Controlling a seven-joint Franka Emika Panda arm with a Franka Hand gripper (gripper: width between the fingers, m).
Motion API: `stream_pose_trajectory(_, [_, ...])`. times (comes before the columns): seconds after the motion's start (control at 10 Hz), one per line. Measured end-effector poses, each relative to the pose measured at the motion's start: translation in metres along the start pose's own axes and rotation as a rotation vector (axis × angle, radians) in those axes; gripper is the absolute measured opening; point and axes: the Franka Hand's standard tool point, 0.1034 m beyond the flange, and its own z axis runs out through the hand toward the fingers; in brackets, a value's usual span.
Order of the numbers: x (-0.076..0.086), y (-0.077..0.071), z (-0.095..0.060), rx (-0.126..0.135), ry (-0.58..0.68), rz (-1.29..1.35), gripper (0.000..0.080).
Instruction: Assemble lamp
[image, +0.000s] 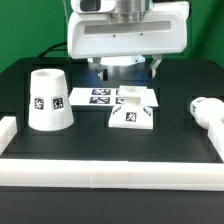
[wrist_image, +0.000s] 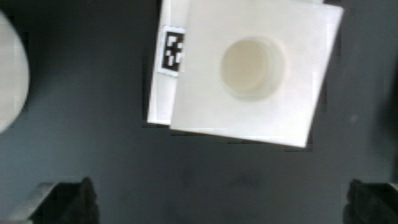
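The flat square lamp base (image: 132, 110) lies in the middle of the black table; in the wrist view the base (wrist_image: 249, 70) shows a round socket in its top and a tag on one edge. The tapered shade (image: 48, 100) stands upright at the exterior view's left; its rim (wrist_image: 6, 75) shows in the wrist view. The bulb post (image: 208, 110) lies on its side at the exterior view's right. My gripper (wrist_image: 217, 205) hangs above the table behind the base, open and empty, its dark fingertips (wrist_image: 68, 200) wide apart.
The marker board (image: 95, 96) lies flat behind the base. A long white rail (image: 110, 170) runs along the table's front edge, with a short white end piece (image: 8, 128) at the exterior view's left.
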Motion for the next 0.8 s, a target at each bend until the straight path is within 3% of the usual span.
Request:
stream_pose_trajectory(0.3, [-0.012,-0.002,0.013,0.007,-0.019,0.178,0.07])
stream_pose_trajectory(0.8, [-0.027,-0.006,0.038,0.001,-0.032,0.083,0.07])
